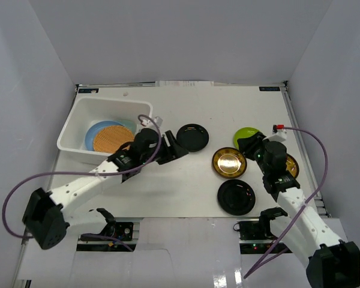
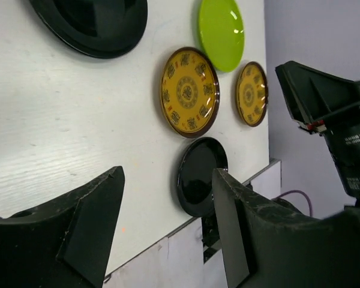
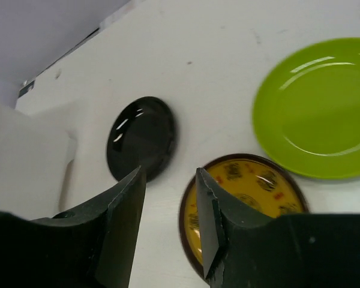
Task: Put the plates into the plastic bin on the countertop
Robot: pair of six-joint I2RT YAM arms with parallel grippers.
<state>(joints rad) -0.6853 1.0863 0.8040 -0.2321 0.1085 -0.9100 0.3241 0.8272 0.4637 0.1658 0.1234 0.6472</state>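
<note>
plates, from above: a tan woven plate on a light blue plate lies inside the plastic bin. right of the bin, on the surface, rest a black plate, gold plate, lime green plate, second gold plate and second black plate.
left wrist: the left pincer stands apart, empty.
right wrist: the right pincer is narrowly apart, holding nothing.

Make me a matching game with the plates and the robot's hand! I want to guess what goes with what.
1 woven plate
2 light blue plate
3 lime green plate
4 left gripper

A open, holding nothing
B on the table, outside the bin
C on top, inside the bin
D under another plate

Pairs: 1-C, 2-D, 3-B, 4-A
</note>
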